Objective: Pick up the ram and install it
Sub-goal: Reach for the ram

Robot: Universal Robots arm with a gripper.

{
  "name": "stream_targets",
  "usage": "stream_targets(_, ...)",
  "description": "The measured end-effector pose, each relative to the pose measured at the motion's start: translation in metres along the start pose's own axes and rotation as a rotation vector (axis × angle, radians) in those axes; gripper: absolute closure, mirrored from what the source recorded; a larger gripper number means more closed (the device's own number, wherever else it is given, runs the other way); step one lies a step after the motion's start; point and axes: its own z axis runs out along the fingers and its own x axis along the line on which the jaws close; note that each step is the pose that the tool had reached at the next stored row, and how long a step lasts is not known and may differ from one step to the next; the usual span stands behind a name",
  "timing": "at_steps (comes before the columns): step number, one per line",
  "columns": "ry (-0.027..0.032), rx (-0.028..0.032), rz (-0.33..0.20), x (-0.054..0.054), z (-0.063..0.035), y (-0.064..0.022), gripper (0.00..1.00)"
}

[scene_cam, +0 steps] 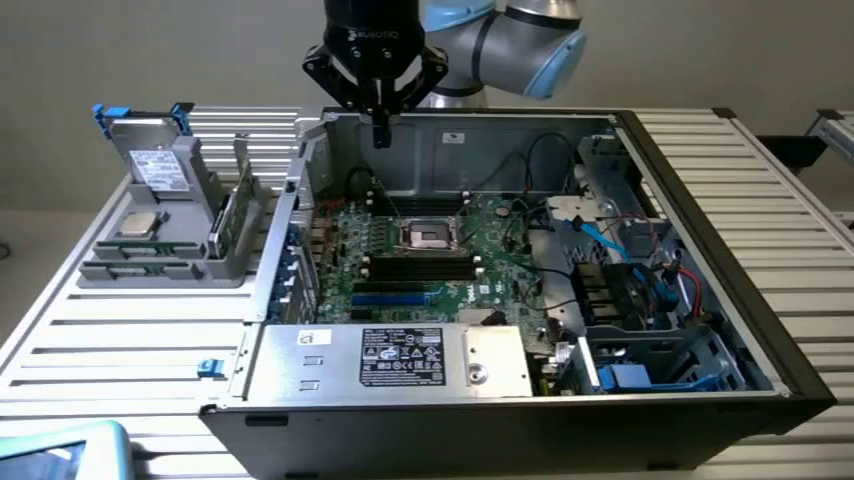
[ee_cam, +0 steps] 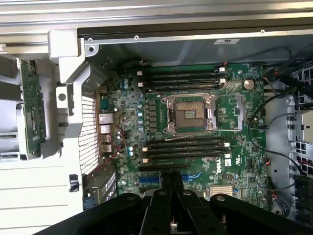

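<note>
While the ram (scene_cam: 238,215) stands on its thin edge in the gray holder (scene_cam: 160,272), far off to the exterior view's left of the fingers, nothing has been picked up. A small silver chip (scene_cam: 138,222) lies in that holder too, even further from the fingers. The gripper (scene_cam: 382,128) hangs over the back wall of the open computer case (scene_cam: 534,440). Its two fingers (ee_cam: 165,182) are pressed together with nothing between them. Below the fingers lie the black memory slots (ee_cam: 186,147), and they look empty. I think the job is at its very start: getting to the ram. To grab it, the fingers must open a little and line up over its top edge, so they can squeeze its flat sides.
</note>
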Motion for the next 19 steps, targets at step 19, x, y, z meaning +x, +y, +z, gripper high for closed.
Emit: stream_targets(19,0.0,0.0,0.0,0.083,-0.0018,-0.0058,0.89)
